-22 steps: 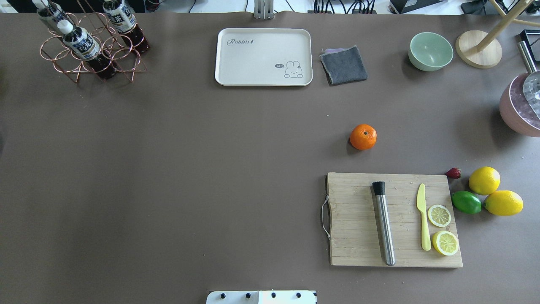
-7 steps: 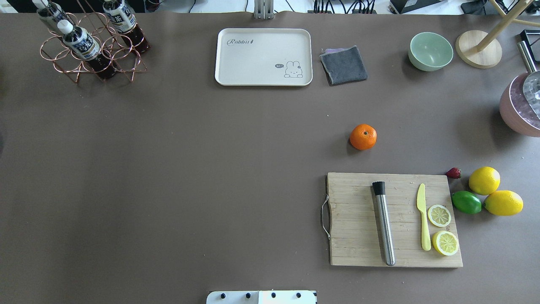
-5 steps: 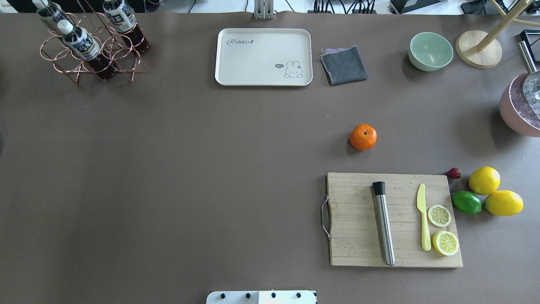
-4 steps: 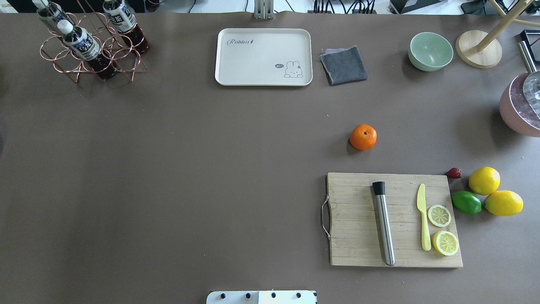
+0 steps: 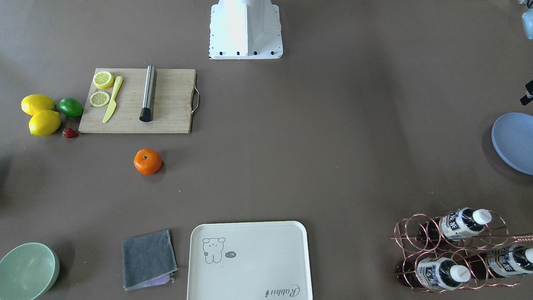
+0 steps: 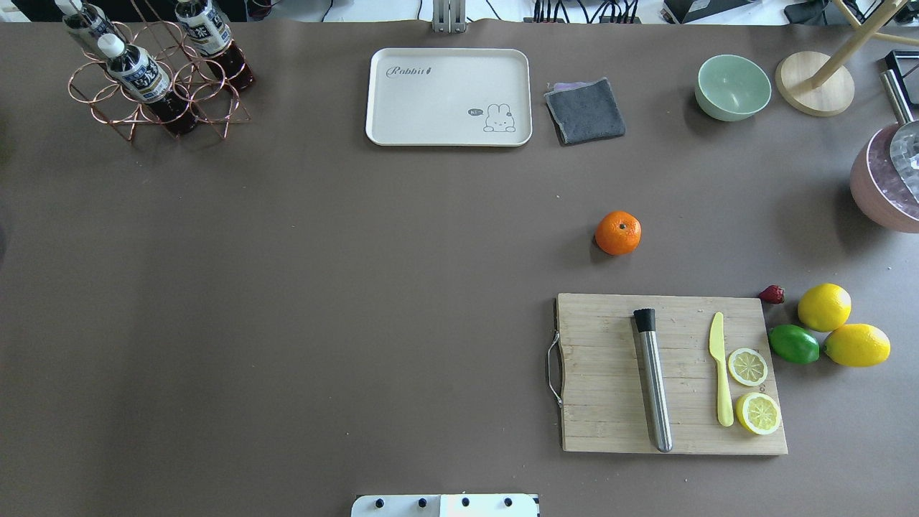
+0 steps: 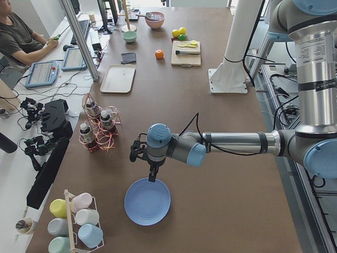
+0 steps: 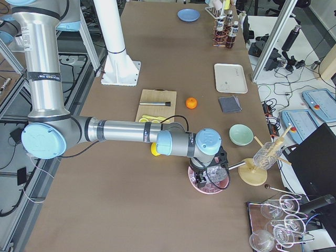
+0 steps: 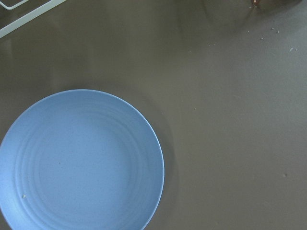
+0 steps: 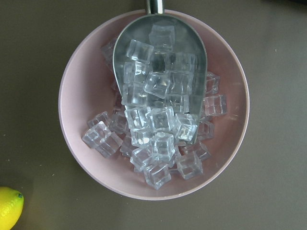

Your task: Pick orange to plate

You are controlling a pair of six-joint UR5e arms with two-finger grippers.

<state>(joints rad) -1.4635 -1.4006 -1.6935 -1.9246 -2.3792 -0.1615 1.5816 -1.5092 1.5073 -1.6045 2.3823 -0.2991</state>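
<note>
The orange rests on the brown table beyond the cutting board, also seen as the orange in the front-facing view. The blue plate lies at the table's far left end, outside the overhead view; the left wrist view looks straight down on the plate. My left gripper hangs over the plate's far rim, and I cannot tell its state. My right gripper hovers above a pink bowl of ice; whether it is open or shut cannot be told either. Neither wrist view shows any fingers.
A wooden cutting board carries a metal cylinder, yellow knife and lemon slices. Two lemons, a lime and a strawberry sit to its right. Cream tray, grey cloth, green bowl, bottle rack and pink ice bowl line the edges.
</note>
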